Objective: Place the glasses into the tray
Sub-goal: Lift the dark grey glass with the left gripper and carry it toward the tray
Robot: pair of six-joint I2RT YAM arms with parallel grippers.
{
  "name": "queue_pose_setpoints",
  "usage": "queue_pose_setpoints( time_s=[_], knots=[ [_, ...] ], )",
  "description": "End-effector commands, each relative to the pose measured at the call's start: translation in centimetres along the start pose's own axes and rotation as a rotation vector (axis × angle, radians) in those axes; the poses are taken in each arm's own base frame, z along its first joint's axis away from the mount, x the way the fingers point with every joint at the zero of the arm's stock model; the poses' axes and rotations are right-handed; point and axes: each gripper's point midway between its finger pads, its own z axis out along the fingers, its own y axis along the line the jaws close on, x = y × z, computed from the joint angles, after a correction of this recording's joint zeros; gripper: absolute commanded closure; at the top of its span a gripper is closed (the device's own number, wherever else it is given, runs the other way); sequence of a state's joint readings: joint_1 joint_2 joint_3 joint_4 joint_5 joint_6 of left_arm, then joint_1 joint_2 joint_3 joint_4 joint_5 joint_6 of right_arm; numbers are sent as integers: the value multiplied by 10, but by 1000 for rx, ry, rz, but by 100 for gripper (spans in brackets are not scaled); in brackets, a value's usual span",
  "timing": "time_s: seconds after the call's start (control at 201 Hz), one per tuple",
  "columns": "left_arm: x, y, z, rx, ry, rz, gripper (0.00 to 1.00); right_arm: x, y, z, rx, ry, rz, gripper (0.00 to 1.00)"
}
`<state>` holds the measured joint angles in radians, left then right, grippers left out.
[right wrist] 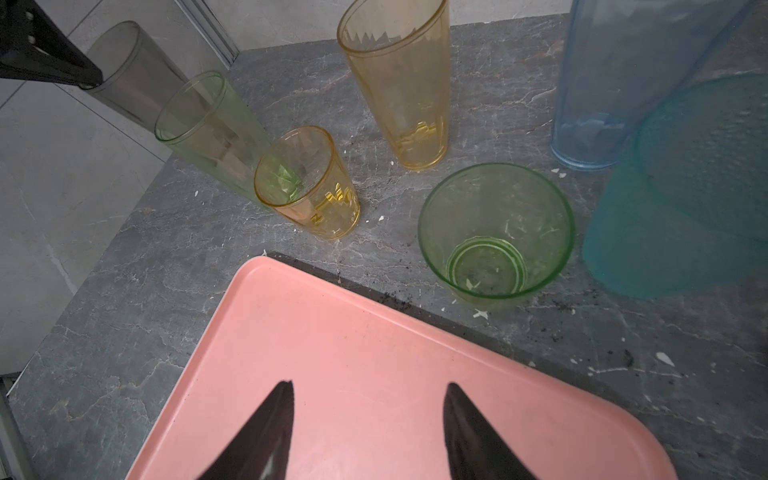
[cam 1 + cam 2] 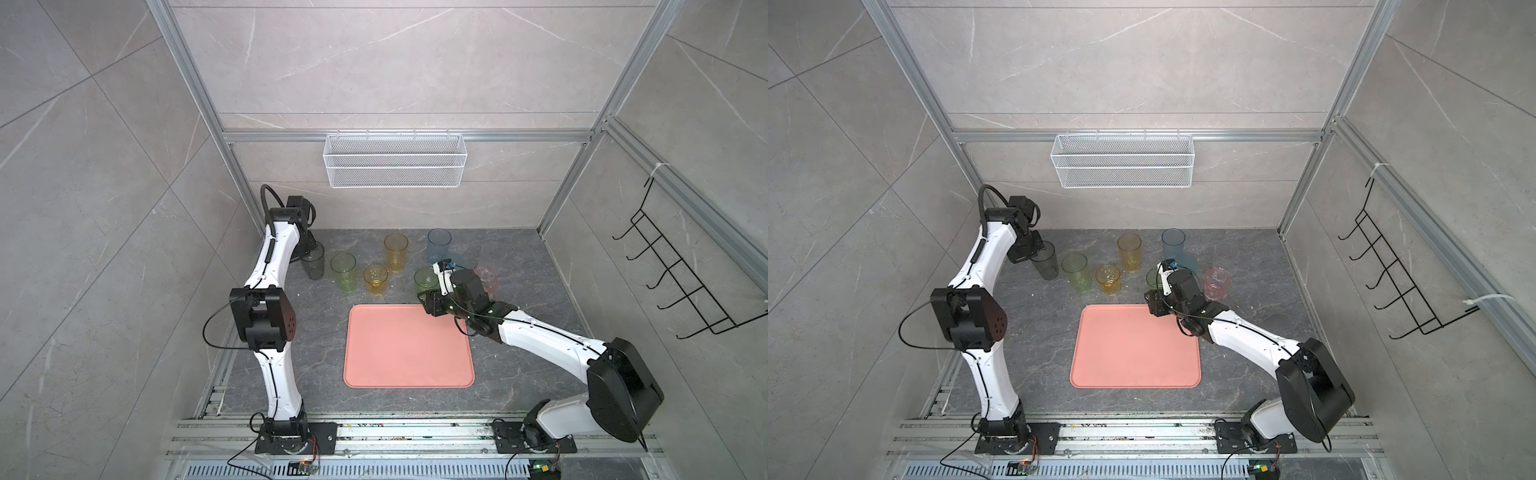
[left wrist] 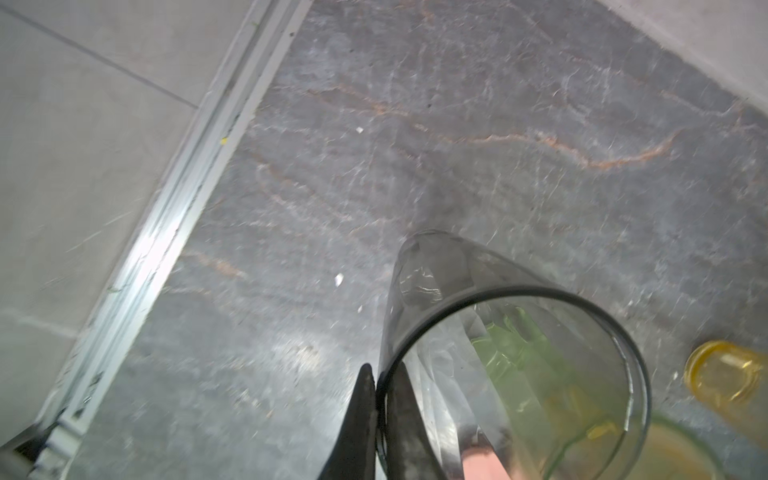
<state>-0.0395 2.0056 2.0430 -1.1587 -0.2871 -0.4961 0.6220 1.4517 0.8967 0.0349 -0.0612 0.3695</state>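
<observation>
Now nipping the smoky grey glass by its rim with the left gripper (for lifting), with right gripper parted, empty, just in front of the short green glass.

both top views look steeply down over the whole table, while both wrist views, close behind fingers, share the grey glass.

The glasses stand on the tabletop behind the tray, the basket on the wall beyond them.
</observation>
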Motion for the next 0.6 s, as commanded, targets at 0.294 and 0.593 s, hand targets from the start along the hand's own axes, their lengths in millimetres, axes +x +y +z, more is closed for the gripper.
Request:
queue_pose_setpoints(
  time_s=[0.294,0.593],
  knots=[
    [43,48,-75,-1,-11,41,100,-1,-1,6,28,12,-14,41],
    [92,54,-104,131,39,112,100,0,-3,9,37,20,-15,41]
  ],
)
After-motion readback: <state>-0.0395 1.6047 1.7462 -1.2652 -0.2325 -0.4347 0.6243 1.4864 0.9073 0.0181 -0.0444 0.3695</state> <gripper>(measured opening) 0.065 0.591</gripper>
